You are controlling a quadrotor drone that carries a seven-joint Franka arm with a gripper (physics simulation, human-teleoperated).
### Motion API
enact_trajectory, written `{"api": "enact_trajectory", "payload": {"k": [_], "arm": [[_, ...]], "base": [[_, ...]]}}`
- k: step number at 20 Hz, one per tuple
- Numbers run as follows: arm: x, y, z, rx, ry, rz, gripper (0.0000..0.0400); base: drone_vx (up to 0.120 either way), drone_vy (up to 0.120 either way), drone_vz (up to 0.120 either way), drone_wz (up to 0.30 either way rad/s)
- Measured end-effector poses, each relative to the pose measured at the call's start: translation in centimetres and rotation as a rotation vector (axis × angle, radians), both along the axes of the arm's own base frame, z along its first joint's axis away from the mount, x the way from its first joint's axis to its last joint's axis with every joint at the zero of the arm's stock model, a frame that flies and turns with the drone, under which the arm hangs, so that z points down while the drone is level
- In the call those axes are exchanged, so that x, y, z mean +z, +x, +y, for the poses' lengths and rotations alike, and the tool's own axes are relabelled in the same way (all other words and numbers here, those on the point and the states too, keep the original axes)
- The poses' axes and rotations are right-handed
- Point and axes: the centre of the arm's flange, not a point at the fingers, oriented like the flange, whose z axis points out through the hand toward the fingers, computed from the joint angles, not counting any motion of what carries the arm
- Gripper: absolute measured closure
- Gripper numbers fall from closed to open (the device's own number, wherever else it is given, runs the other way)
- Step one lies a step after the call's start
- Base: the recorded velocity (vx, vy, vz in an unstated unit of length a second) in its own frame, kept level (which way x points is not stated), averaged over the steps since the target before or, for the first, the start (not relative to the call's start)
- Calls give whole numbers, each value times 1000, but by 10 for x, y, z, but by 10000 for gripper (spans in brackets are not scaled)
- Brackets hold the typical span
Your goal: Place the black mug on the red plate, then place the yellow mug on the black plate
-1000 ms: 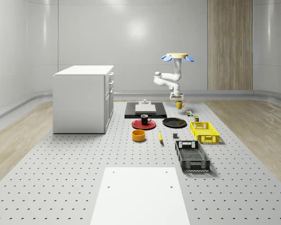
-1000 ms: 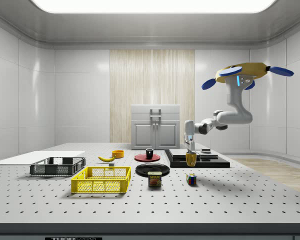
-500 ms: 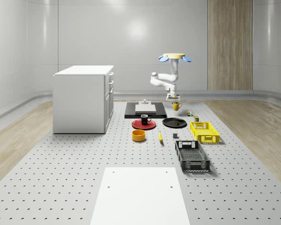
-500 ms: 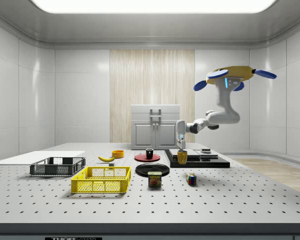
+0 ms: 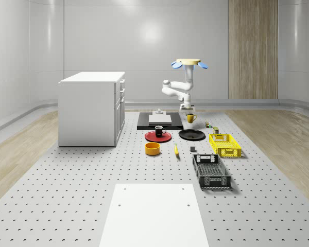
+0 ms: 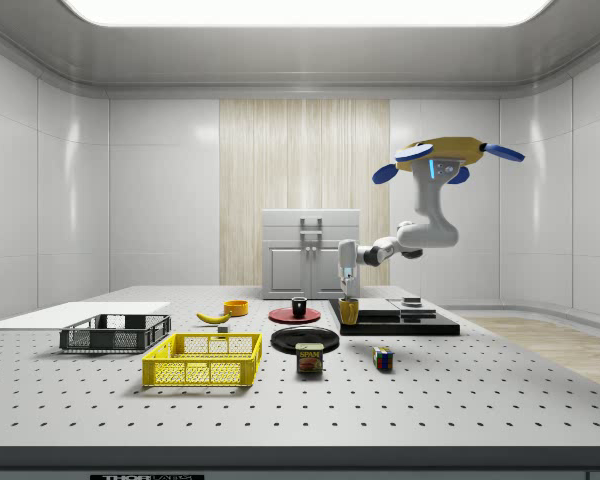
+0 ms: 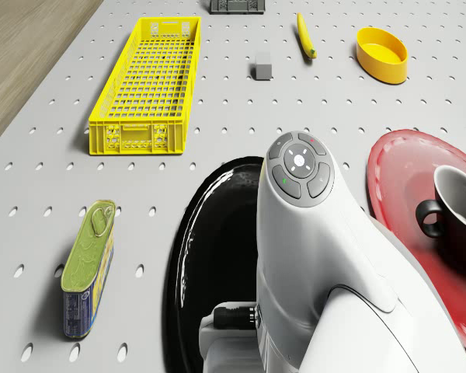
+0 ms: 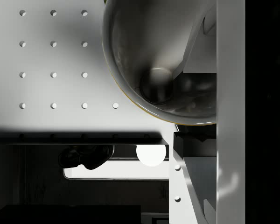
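**Two mugs, two plates: yellow mug carried above the table**

Two mugs are seen. The yellow mug (image 5: 191, 118) is held off the table by the gripper (image 5: 187, 110), whose fingers are clamped on its rim; it hangs upright, its handle toward the whole-scene view's right. In the side view the yellow mug (image 6: 349, 312) is seen just above and behind the black plate (image 6: 305, 339), in front of the dark slab (image 6: 395, 321). In the wrist view its pale, glossy interior (image 8: 154, 60) is looked into from above, a thin yellow edge showing at the rim. The black mug (image 5: 159, 131) stands upright on the red plate (image 5: 157, 137), its handle toward the whole-scene view's right; a light interior is shown in the drone view (image 7: 460, 221).

Two plates are counted: the red one and the black plate (image 5: 191, 135), side by side and apart. Two crates are counted: a yellow crate (image 5: 225, 144) and a black crate (image 5: 211, 171). One yellow bowl (image 5: 153, 148), one banana (image 5: 176, 150), one can (image 7: 88, 268) and one coloured cube (image 6: 382, 358) lie on the perforated table (image 5: 67, 175). One white cabinet (image 5: 91, 108) stands on the whole-scene view's left.

The drone (image 5: 188, 63) is seen hovering over the far part of the table, above the slab and the black plate, its arm (image 6: 395, 245) bent down toward the plates.
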Motion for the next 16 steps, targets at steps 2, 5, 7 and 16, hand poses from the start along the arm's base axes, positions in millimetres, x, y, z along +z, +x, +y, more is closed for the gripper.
{"api": "enact_trajectory", "payload": {"k": [2, 5, 7, 16], "arm": [[0, 0, 0, 0, 0, 0, 290], [0, 0, 0, 0, 0, 0, 290], [0, 0, 0, 0, 0, 0, 290], [0, 0, 0, 0, 0, 0, 290]], "base": [[120, 0, 0, 0], [120, 0, 0, 0], [120, 0, 0, 0], [120, -13, -76, 0]]}}
